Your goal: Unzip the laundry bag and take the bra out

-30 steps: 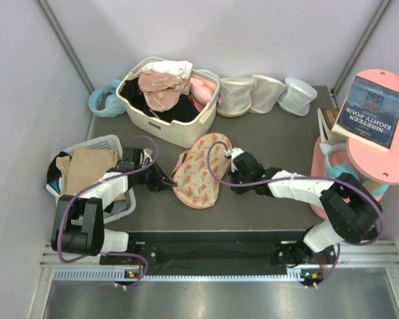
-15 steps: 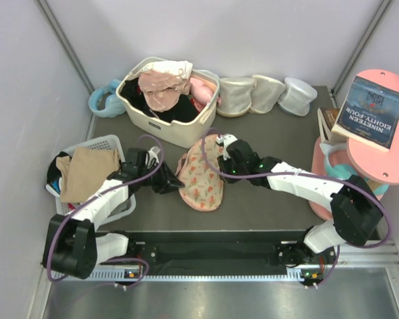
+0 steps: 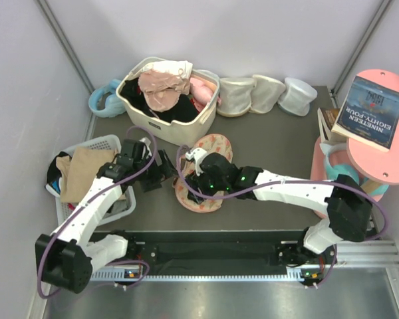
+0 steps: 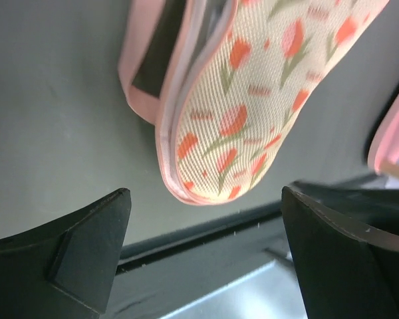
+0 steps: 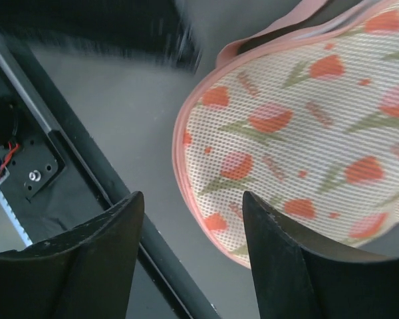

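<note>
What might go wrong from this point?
Both the left fingers and right fingers are open, so the flat peach-pink tulip-print fabric laundry bag lies unheld; tugging its zip may just drag it. It sits fairly close to the dark grey table's near edge, so a push could slide it off.

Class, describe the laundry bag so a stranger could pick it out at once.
Start at the dark table, in front of the beige basket of clothes. Lying there is the laundry bag, a flat rounded pouch. Only it has pink edging and orange-red tulip print.
</note>
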Motion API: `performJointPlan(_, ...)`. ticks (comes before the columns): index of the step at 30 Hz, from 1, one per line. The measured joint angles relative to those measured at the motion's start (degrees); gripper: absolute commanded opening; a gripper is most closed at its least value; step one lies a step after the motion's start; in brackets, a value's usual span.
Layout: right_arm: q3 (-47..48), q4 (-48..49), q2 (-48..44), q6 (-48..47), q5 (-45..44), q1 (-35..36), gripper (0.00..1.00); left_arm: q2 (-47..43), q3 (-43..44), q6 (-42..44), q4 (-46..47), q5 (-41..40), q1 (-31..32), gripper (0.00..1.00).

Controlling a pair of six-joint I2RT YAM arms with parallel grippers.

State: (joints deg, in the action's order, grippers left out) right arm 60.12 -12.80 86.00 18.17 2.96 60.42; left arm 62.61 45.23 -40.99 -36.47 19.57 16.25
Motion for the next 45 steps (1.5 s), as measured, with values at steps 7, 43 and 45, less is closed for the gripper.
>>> performJointPlan(7, 0.9, 1.1, 5.5, -0.2, -0.1, 3.2, 0.63, -2.9, 7.0, 0.3, -4.2, -10.1, -3.1, 0.99)
performJointPlan(43, 8.1, -5.9, 1.9, 1.4, -22.6, 6.6, 0.00, -1.6, 9.3, 6.0, -6.8, -6.5, -16.8, 0.97)
performJointPlan(45, 6.8, -7.5, -3.1, 3.9, -26.1, 5.9, 0.00, -1.4, 9.3, 6.1, -6.4, -7.0, -15.2, 0.97)
